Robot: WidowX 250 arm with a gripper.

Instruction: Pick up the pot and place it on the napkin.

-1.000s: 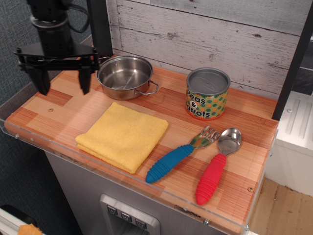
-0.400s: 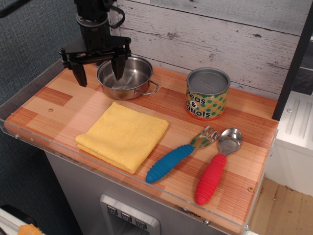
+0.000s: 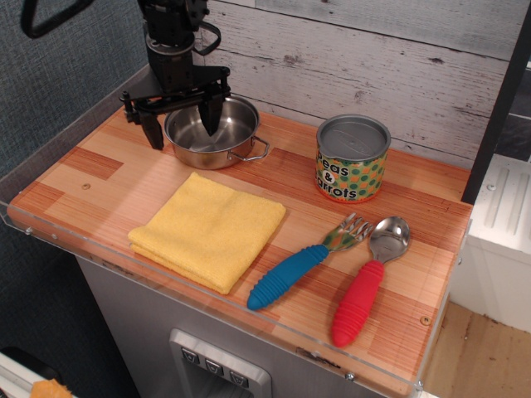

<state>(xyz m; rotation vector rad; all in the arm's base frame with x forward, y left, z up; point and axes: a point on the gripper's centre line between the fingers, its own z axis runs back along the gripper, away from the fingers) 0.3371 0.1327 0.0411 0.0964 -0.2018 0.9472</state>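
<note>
**Gripper now straddling the pot's left rim**

Gripper (image 3: 182, 124) position has changed markedly over the last second. A second ago it hangs over the left end of the table (image 3: 431, 249), clear of the pot (image 3: 212, 128). It has since travelled right and toward the back wall, and now sits over the pot's left side. The fingers are spread wide: one finger (image 3: 153, 133) stands outside the pot on its left, the other appears to dip inside the bowl, with the left rim between them. Nothing is pinched yet. Whether either finger touches the steel cannot be told from this view.

The pot has not moved. It rests at the back of the table, near the wall, with one wire handle pointing toward the can (image 3: 353, 157). The napkin (image 3: 209, 230) lies just in front of it, flat, folded and unoccupied.

Assessment: the approach is nearly complete and the grasp has not begun. The spacing of the fingers suits a pinch on the pot wall. The likely next requirement is a small descent and then a closing on the rim. Risk: thin, polished steel held at one edge may tilt or slip on lifting. The carry to the napkin is short and unobstructed; fork (image 3: 303, 261) and spoon (image 3: 369, 278) lie well apart from the path.
</note>
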